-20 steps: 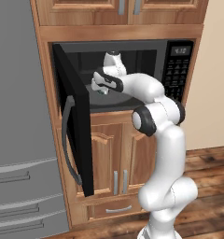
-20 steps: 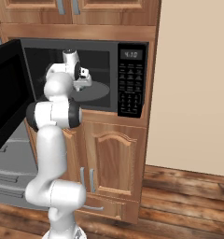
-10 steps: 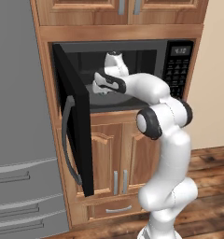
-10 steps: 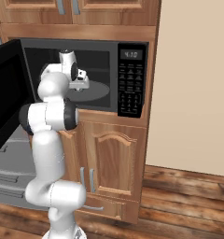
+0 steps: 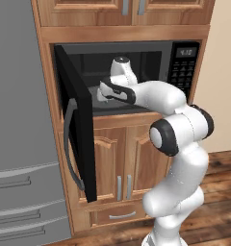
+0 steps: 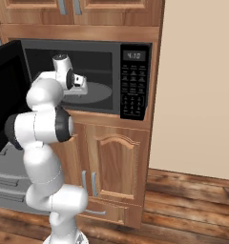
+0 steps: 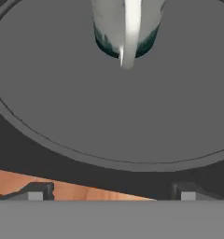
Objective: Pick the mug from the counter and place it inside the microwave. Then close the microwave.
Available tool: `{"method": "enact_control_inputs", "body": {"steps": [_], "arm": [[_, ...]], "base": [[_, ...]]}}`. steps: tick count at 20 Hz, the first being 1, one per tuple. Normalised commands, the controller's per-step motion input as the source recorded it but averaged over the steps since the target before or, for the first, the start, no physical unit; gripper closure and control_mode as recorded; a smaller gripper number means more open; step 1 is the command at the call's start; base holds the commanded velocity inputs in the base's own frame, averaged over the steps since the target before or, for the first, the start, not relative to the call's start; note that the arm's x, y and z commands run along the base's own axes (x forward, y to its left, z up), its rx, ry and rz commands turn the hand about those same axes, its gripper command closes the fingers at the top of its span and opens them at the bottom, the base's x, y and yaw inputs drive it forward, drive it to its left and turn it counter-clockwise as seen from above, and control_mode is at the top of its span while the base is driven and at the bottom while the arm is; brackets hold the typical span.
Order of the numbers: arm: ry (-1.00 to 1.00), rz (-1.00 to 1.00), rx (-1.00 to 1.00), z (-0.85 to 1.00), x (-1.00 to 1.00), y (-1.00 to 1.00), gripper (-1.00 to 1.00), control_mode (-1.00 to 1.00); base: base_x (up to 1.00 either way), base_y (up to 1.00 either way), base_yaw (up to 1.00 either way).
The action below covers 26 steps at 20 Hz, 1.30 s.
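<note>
Mug [image 7: 125, 32] sits on the round grey turntable [image 7: 109, 107] inside the microwave [image 5: 136, 72], up at 12 o'clock in the hand view, its handle turned toward the camera. It stands on its own, nothing gripping it, so the placing half of the job looks done.

From where I stand, the white arm reaches in through the open front, with the gripper [image 7: 109, 191] near the front lip of the cavity. Its 2 dark fingertips [image 7: 37, 192] rise at 7 and 5 o'clock in the hand view, spread wide with only the turntable rim and a strip of orange wood between them. They hold nothing. I read that wide stance as a release just made: the fingers are apart so the mug stays put while the hand comes away.

The black door [image 5: 76, 129] hangs wide open at 9 o'clock from the cavity in the left base view, swung out toward the room with its long grey handle [image 5: 69, 144] facing the grey fridge [image 5: 21, 120]. It has to be that far out to let the arm in.

Closing is what remains, I'd say. The arm must clear the opening first, then get round behind the door and push it shut. Catching the mug on the way out is the risk.
</note>
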Motion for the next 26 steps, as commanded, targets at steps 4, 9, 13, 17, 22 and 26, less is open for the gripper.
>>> {"method": "enact_control_inputs", "body": {"steps": [4,9,13,17,22,26], "arm": [[-0.08,0.0,0.0,0.06,-0.56,0.0,-1.0,-1.0],[-0.03,0.0,0.0,0.23,-0.52,0.0,-1.0,-1.0],[0.0,0.0,0.0,0.32,-0.49,0.0,-1.0,-1.0],[0.0,0.0,0.0,0.38,-0.51,0.0,-1.0,-1.0],[0.0,0.0,0.0,0.35,-0.48,0.0,-1.0,-1.0],[-0.02,0.0,0.0,0.2,-0.58,-0.1,-1.0,-1.0]], "base": [[0.0,0.0,0.0],[0.0,0.0,0.0],[0.0,0.0,0.0],[0.0,0.0,0.0],[0.0,0.0,0.0],[0.0,0.0,0.0]]}}
